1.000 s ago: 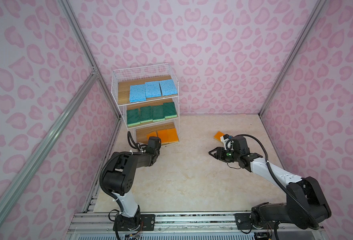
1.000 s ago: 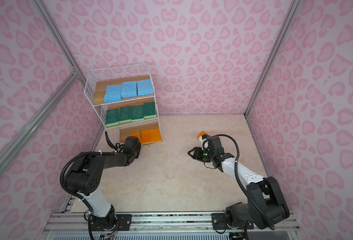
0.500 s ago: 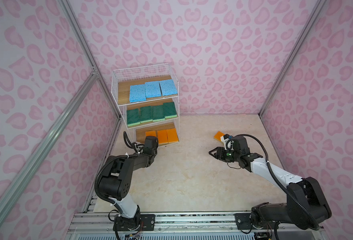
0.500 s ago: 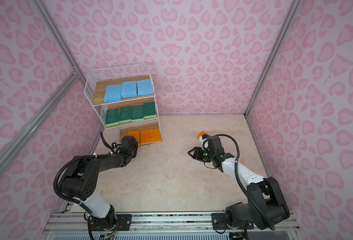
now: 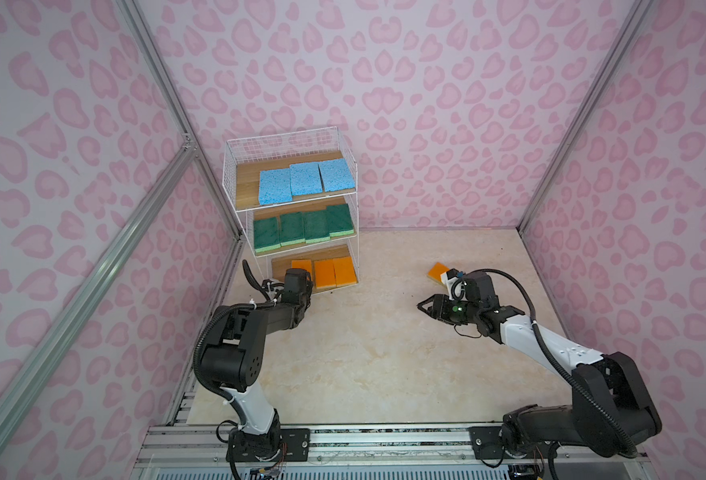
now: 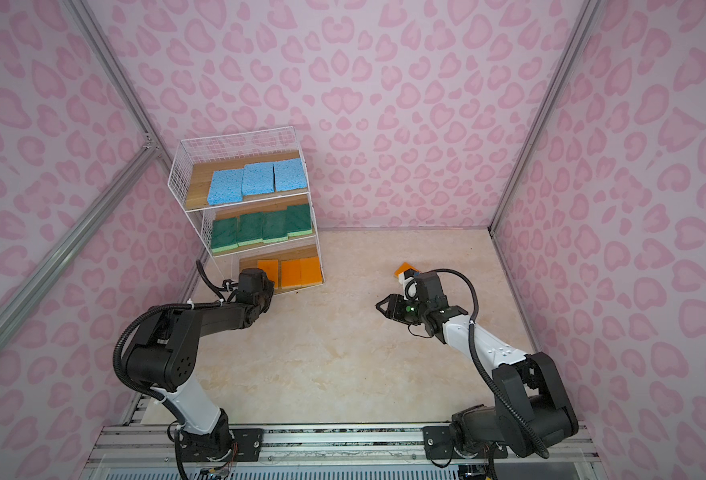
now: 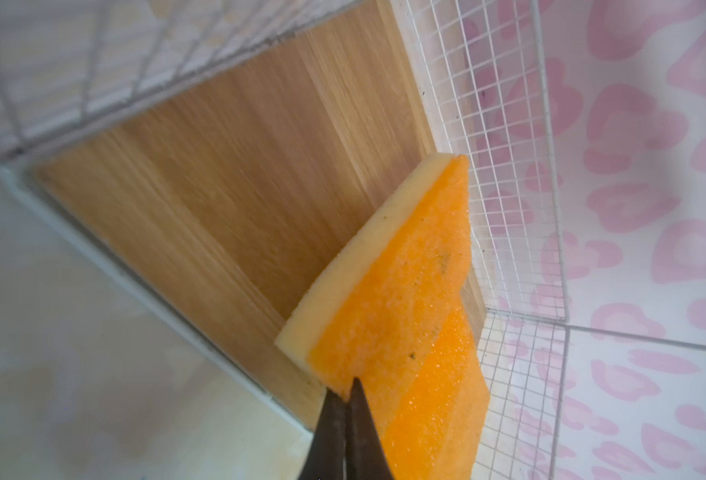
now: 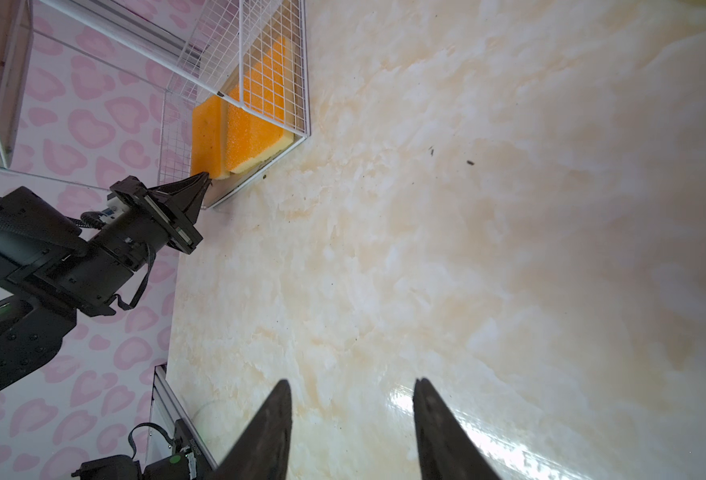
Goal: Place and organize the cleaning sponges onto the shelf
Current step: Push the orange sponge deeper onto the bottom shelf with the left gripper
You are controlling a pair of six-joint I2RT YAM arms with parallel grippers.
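At back left of the bench (image 5: pixel 364 353), against the wall, the shelf (image 5: pixel 289 143) is standing upright.

Top board: three blue sponges (image 5: pixel 303 179) are lying flat in a row. Middle board: four green sponges (image 5: pixel 303 226) are lying side by side. Bottom board: three orange sponges (image 5: pixel 334 272) are lying in a row toward the right end, and bare wood is showing at the left end.

The left gripper (image 8: pixel 206 178) is reaching to the front of the bottom board. Its jaws are pressing together with nothing between them, and the tips are touching the near corner of the end sponge (image 7: pixel 405 299), the leftmost orange one. That sponge is resting flat on the board, yellow base down, its far end close to the wire back.

The right gripper (image 8: pixel 349 384) is hovering over the bench at mid-right, jaws standing partly apart and holding nothing.

Just behind the right wrist the loose sponge (image 5: pixel 436 272), orange, is lying on the bench, well apart from the shelf and partly hidden by the arm.
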